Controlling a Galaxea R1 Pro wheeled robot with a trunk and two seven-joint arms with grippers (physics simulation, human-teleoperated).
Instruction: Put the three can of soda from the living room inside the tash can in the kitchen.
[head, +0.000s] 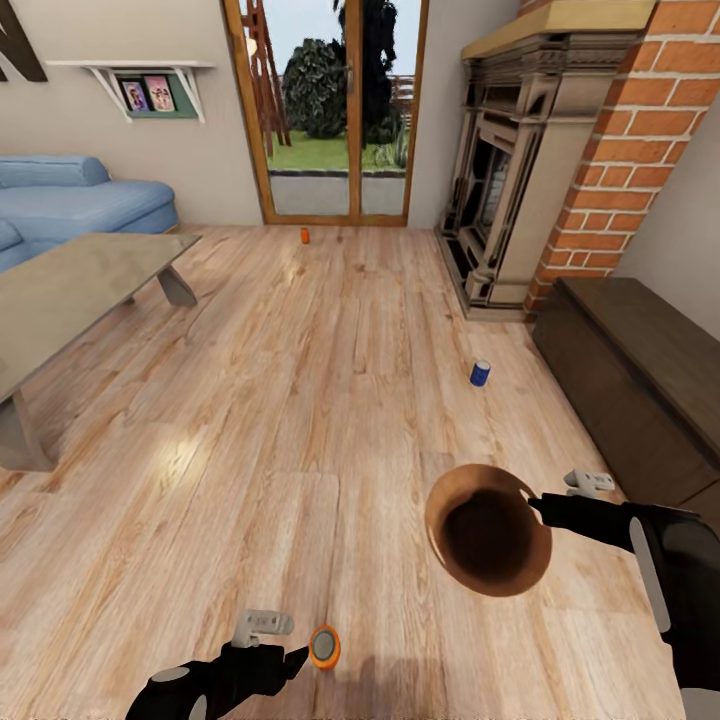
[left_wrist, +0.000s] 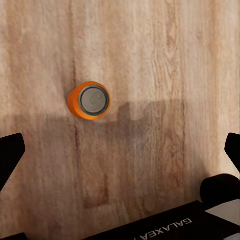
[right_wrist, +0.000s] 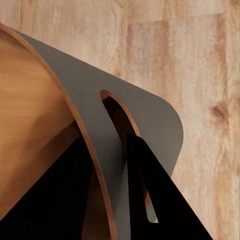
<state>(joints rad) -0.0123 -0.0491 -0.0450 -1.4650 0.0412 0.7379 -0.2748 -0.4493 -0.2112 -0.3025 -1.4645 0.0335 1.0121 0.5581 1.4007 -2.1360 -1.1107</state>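
Looking down from the head camera, you have the right gripper (head: 540, 503) pinched onto the rim of the trash can (head: 487, 530), which hangs above the plank floor (head: 300, 400) with its dark mouth turned up toward the camera; in the right wrist view one black finger (right_wrist: 150, 190) sits inside the copper inner wall of the bin (right_wrist: 145, 125) and the other lies against its grey outer side, so the jaws are clamped across that wall. Your left gripper (head: 305, 655) is low at the near edge of the head view, with an orange can (head: 324, 646) just past its fingertips; the left wrist view shows that can (left_wrist: 89, 100) standing upright on the floor with its grey top facing the camera, and the two black fingertips (left_wrist: 10, 155) spread wide at either side of the picture, holding nothing. A blue can (head: 480, 373) stands farther out on the floor, near the dark cabinet (head: 640, 380), and another orange can (head: 305, 236) stands well beyond, close to the glass door (head: 325, 110). To your left is the low table (head: 70, 290), with the blue sofa (head: 80, 200) behind it
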